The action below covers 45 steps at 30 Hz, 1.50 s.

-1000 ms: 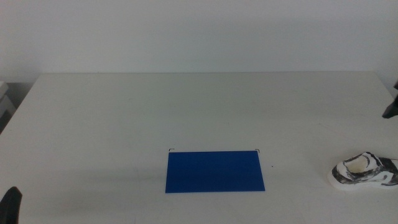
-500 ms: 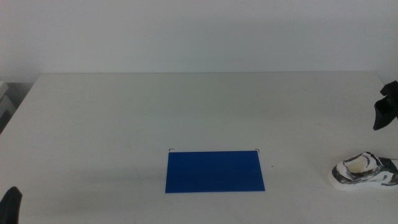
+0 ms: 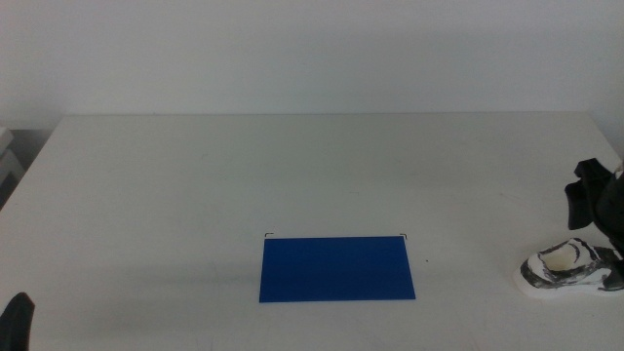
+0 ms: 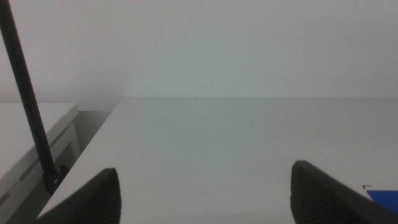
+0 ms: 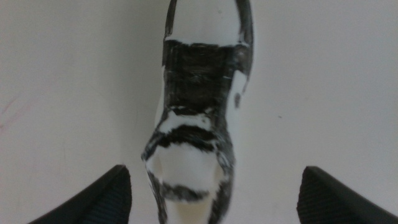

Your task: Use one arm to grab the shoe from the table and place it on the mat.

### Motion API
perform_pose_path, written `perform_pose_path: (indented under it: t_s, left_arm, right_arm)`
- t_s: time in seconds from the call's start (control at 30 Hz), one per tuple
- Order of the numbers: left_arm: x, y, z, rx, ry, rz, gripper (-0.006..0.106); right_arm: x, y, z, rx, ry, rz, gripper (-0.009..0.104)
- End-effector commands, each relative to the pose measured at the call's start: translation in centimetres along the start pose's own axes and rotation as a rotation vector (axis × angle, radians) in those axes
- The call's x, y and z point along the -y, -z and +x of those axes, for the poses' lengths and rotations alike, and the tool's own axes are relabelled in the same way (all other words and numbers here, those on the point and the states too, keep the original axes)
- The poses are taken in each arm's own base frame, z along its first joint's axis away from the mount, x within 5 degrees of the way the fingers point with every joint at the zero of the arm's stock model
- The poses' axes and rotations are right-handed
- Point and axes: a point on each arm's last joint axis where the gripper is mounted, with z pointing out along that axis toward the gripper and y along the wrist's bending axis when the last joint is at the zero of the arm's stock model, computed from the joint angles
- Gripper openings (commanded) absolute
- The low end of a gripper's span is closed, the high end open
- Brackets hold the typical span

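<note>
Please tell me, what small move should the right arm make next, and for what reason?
Probably it should lower straight down over the shoe. The right gripper hovers just above the shoe with its jaws open, and the wrist view shows the shoe centred between them, not yet gripped. The mat lies bare. The left gripper waits at the table's near left corner.

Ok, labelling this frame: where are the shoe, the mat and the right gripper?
shoe [image 3: 568, 271]: middle view, its upper.
mat [image 3: 337, 268]: middle view, its centre.
right gripper [image 5: 214, 199]: right wrist view, between its fingers.
</note>
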Motion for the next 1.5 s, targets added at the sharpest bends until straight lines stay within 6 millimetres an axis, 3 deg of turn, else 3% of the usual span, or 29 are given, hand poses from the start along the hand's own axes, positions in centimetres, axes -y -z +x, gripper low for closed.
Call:
perform_pose_path:
  t_s: [0.0,0.43,1.13,1.47]
  left_arm:
    - [0.0,0.1,-0.6,0.083,0.025,0.003,0.094]
    - [0.0,0.1,-0.6,0.083,0.025,0.003,0.094]
    - [0.0,0.1,-0.6,0.083,0.025,0.003,0.094]
    - [0.0,0.1,-0.6,0.083,0.025,0.003,0.094]
  right_arm:
    - [-1.0,0.9,-0.5,0.026,0.004,-0.073,0.092]
    - [-1.6,-2.1,-0.3,0.042,0.04,0.001,0.092]
    - [-2.0,-2.0,-1.5,0.178,0.154,-0.031,0.092]
    - [-1.4,-2.1,-1.2,0.136,-0.039,0.015,0.092]
